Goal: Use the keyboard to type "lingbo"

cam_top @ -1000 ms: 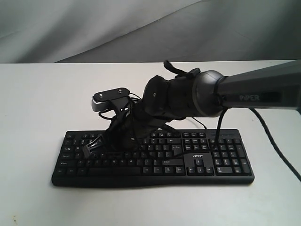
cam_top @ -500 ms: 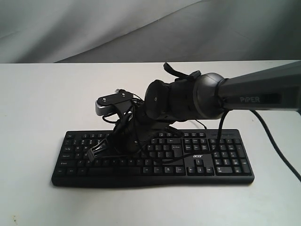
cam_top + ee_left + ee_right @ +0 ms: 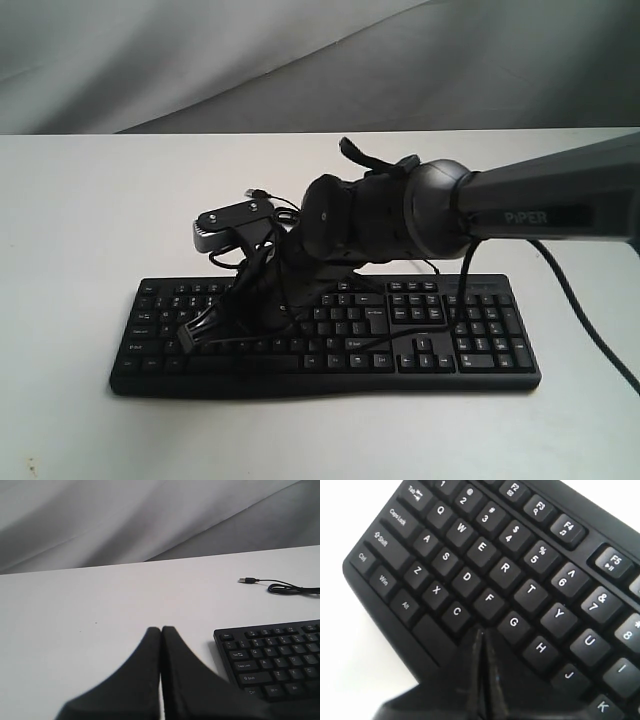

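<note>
The black keyboard (image 3: 480, 330) with white legends lies across the white table (image 3: 80, 220). My right arm reaches across it from the right. Its gripper (image 3: 192, 335) is shut and empty, with the tip down over the left half of the keys. In the right wrist view the shut right gripper (image 3: 481, 632) points at the bottom letter row of the keyboard (image 3: 485, 555), between C and G, and hides the key beneath it. My left gripper (image 3: 161, 629) is shut and empty above bare table, just left of the keyboard (image 3: 275, 655).
The keyboard's thin black USB cable (image 3: 285, 587) lies loose on the table behind it, its plug (image 3: 258, 192) unconnected. A grey cloth backdrop (image 3: 200, 60) hangs behind the table. The right arm's wrist camera (image 3: 232, 218) sits above the keys.
The right gripper's tip has dropped a little lower toward the left-hand keys, and the arm has shifted slightly left. The keyboard has not moved.
</note>
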{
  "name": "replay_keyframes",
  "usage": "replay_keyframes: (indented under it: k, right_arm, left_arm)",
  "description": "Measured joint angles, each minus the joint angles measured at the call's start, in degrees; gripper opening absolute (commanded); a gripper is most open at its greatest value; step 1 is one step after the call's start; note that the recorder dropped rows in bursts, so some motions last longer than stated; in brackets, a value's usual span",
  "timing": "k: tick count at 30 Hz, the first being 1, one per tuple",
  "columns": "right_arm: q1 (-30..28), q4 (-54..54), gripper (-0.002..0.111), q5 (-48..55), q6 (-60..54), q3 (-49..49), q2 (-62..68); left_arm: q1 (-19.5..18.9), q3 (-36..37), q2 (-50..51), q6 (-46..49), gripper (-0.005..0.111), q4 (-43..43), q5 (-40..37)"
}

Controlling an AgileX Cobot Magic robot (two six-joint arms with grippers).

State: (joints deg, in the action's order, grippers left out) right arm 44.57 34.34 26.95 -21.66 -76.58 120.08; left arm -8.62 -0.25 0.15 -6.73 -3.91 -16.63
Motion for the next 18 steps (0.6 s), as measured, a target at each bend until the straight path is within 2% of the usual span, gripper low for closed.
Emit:
replay_keyframes:
  k: [18]
  right_arm:
    - [0.0, 0.1, 0.000, 0.0, 0.6, 0.1, 1.5]
  left_arm:
    - [0.0, 0.0, 0.0, 0.0, 0.001, 0.0, 0.0]
